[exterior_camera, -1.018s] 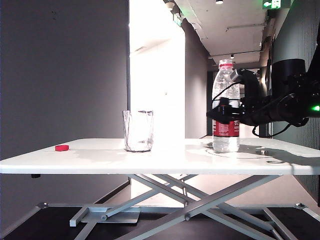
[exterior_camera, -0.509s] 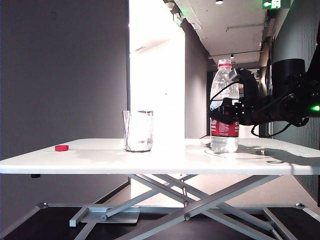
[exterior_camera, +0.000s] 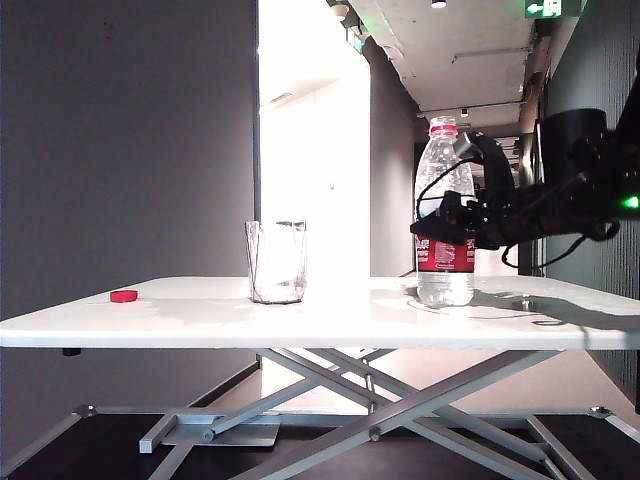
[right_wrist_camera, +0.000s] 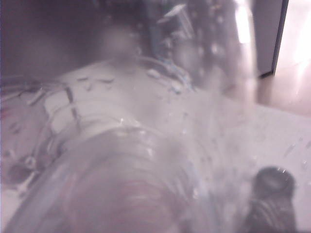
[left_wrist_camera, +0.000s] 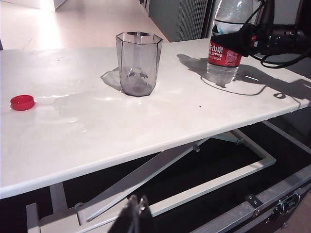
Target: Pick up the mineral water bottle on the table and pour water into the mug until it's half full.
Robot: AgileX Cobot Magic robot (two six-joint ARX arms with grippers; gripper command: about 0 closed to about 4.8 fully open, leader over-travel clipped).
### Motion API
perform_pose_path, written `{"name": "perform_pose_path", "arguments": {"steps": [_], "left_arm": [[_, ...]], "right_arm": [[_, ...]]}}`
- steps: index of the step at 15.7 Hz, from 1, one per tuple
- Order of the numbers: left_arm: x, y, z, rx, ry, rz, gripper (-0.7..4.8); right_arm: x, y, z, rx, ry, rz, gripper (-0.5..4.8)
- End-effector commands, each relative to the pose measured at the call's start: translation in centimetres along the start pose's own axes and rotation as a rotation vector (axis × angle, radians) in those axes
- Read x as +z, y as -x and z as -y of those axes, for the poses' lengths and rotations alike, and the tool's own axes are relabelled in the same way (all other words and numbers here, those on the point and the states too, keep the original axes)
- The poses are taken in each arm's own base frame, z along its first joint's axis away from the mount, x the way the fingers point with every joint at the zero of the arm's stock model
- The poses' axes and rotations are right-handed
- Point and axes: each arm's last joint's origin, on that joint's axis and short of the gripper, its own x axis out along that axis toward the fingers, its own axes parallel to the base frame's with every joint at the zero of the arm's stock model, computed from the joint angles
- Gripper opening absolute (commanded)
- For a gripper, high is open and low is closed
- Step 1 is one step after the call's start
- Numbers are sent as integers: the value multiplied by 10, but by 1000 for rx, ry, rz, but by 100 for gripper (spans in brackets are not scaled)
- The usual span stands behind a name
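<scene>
- The mineral water bottle (exterior_camera: 445, 215) stands upright near the right end of the table (exterior_camera: 330, 322), about 3 o'clock from the mug (exterior_camera: 276, 262); its red-and-white label (left_wrist_camera: 224, 53) faces the left wrist camera; whether its base touches the tabletop I cannot tell
- The right gripper (exterior_camera: 447, 228) is clamped around the bottle at the top of the label, reaching in from 3 o'clock; its fingers press on the plastic
- In the right wrist view the bottle (right_wrist_camera: 146, 160) fills the picture as a blur, water droplets on its wall
- The mug stands upright near the table's middle, well apart from the bottle; how much water it holds I cannot tell
- A small red cap (exterior_camera: 124, 296) lies towards 9 o'clock of the mug, near the left end
- The left gripper (left_wrist_camera: 138, 213) is just off the table's near edge, at about table height, its fingertips pressed together, holding nothing
</scene>
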Motion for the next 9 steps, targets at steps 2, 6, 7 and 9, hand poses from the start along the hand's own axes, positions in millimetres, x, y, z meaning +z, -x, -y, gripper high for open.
{"name": "perform_pose_path", "arguments": {"steps": [2,6,7,9], "left_arm": [[0,0,0,-8,-8,0,-5],[0,0,0,-8,-7,-1,-5],[0,0,0,-8,-7,0,-5],[0,0,0,-8,-8,0,-5]], "right_arm": [[23,0,-14,-20,111,-42,198],[56,-18,-50,-88,287,-123,198],[64,-27,-59,-119,324,-186,198],[80,-43,-82,-167,412,-301,198]]}}
